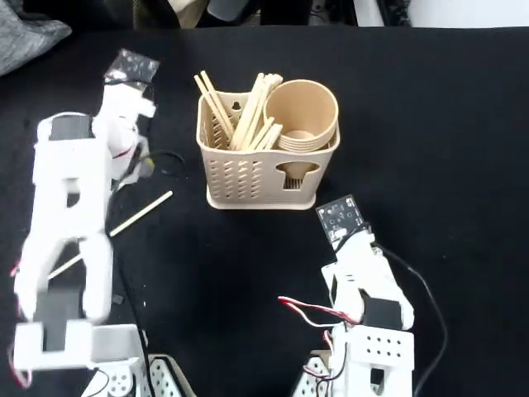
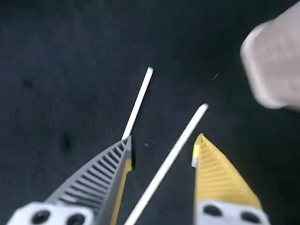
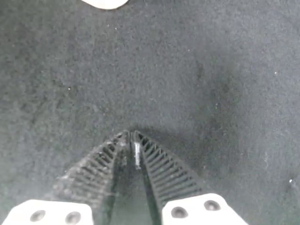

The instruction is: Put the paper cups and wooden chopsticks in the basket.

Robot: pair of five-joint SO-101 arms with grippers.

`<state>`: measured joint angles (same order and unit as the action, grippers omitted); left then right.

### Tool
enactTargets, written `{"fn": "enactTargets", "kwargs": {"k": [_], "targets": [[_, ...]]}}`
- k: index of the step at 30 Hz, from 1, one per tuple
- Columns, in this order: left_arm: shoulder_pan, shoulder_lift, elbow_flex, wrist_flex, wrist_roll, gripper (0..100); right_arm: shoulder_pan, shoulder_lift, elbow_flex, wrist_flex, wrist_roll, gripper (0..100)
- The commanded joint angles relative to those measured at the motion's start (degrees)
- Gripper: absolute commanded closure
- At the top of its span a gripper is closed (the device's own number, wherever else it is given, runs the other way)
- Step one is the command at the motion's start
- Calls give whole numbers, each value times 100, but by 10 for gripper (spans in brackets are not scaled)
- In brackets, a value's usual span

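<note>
A beige basket [image 1: 248, 178] stands at the middle back of the black table, and its blurred corner [image 2: 276, 61] appears in the left wrist view. Inside it are stacked paper cups [image 1: 302, 112] and several wooden chopsticks [image 1: 248, 116]. One loose chopstick [image 1: 140, 213] lies to the basket's left, partly under the left arm [image 1: 74, 165]. My left gripper [image 2: 164, 137] is open well above the cloth, with one chopstick [image 2: 173, 154] lying below, between its fingers and a second chopstick [image 2: 138, 101] just outside them. My right gripper [image 3: 130, 136] is shut on nothing over bare cloth.
The right arm [image 1: 364, 281] stands at the front right, short of the basket. Red and black cables [image 1: 310, 310] trail beside its base. A black cable [image 1: 165, 157] loops between the left arm and the basket. Bare black cloth stretches to the right.
</note>
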<state>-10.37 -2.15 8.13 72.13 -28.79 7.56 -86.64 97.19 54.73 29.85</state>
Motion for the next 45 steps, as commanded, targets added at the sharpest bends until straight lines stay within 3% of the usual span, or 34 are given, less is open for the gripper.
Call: {"fn": "enactTargets", "kwargs": {"k": [1,6,13,17,23,28,35,39,45], "targets": [[-488,1556,-787,-536,-905,795,-62,-48,-4,9,-18,986],[-664,3305,-2264,-237,-1160,798,-62,-48,-4,9,-18,986],[-620,5327,-4690,1090,-1196,829,-62,-48,-4,9,-18,986],[-620,6040,-5921,1864,-1204,979,-62,-48,-4,9,-18,986],[-655,6426,-7319,2875,-1143,971,-62,-48,-4,9,-18,986],[-541,6154,-7222,2875,-659,971,-62,-48,-4,9,-18,986],[-75,5002,-6756,2875,642,971,-62,-48,-4,9,-18,986],[295,4246,-6062,2796,1020,971,-62,-48,-4,9,-18,986],[295,2831,-3952,1793,1178,971,-62,-48,-4,9,-18,986]]}}
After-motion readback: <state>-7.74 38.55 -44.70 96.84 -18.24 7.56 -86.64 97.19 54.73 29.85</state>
